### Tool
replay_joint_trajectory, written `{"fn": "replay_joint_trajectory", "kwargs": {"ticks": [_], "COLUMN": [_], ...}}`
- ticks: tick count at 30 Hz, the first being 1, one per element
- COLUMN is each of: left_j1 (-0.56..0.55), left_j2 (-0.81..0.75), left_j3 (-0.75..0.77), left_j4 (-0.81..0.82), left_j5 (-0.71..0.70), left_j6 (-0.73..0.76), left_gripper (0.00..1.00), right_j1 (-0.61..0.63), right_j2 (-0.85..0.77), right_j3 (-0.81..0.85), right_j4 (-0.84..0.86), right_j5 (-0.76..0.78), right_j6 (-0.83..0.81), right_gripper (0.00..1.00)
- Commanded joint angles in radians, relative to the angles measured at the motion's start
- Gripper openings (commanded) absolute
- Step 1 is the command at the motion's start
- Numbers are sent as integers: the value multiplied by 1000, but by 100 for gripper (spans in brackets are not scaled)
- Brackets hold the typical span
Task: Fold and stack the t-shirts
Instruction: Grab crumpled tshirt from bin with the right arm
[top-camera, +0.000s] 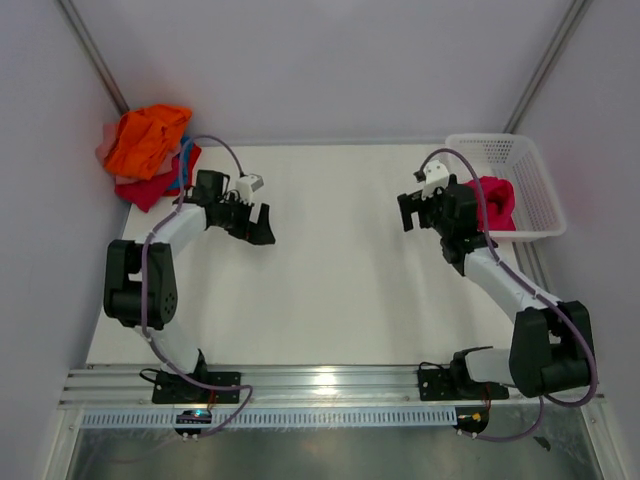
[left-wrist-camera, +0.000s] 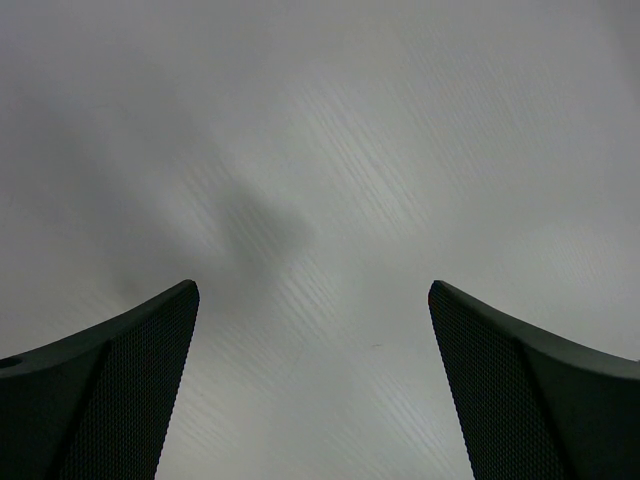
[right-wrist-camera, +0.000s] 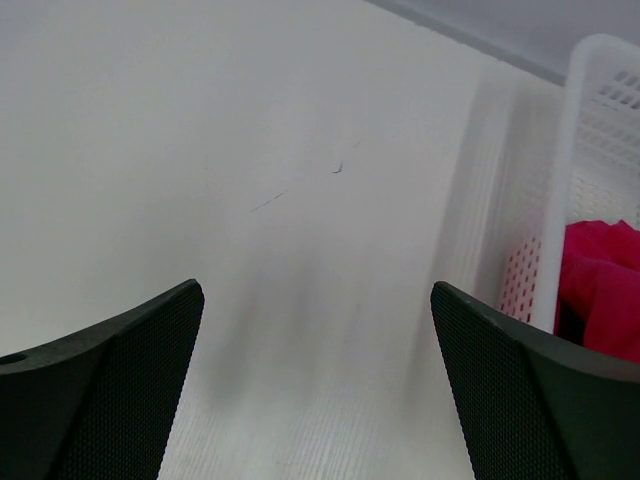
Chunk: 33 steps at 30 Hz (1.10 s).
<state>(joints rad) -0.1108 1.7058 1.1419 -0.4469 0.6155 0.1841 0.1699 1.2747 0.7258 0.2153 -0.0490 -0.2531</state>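
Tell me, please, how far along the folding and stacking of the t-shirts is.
Done: several shirts, loosely folded and stacked in the orange-topped pile in the far left corner. In hand: nothing; left tool and right tool hang open, empty, over the table. Left: the crimson shirt lies in the basket; only it still needs folding and stacking.

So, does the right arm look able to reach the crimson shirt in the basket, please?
Probably yes: the right gripper is open and empty, the crimson shirt lies uncovered in the open-topped basket just beside it, with only the basket wall to clear.
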Motion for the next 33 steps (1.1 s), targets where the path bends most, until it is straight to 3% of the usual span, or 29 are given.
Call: {"fn": "replay_joint_trajectory", "kwargs": {"ticks": [1, 5, 11, 15, 19, 25, 27, 31, 33], "left_j1": [-1, -10, -87, -157, -226, -263, -263, -263, -263], "left_j2": [55, 103, 94, 66, 67, 78, 84, 104, 109], "left_j3": [82, 134, 211, 206, 194, 188, 190, 193, 191], "left_j4": [8, -4, -50, -30, -52, -64, -55, -59, -58], "left_j5": [120, 176, -20, -71, -158, -253, -264, -249, -250], "left_j6": [-24, -44, 21, 25, 74, 133, 141, 126, 117], "left_gripper": [99, 99, 98, 98, 98, 99, 98, 98, 98], "right_j1": [-1, -1, -3, -1, -1, -10, -26, -87, -121], "right_j2": [72, 141, 261, 307, 331, 351, 333, 388, 425], "right_j3": [108, 191, 294, 294, 337, 406, 394, 518, 605], "right_j4": [-203, -264, -223, -32, 93, 367, 455, 383, 250], "right_j5": [-155, -117, 384, 633, 768, 908, 879, 906, 917], "right_j6": [0, 12, 45, -56, -123, -369, -420, -417, -355], "right_gripper": [99, 93, 93, 94, 98, 99, 99, 99, 96]}}
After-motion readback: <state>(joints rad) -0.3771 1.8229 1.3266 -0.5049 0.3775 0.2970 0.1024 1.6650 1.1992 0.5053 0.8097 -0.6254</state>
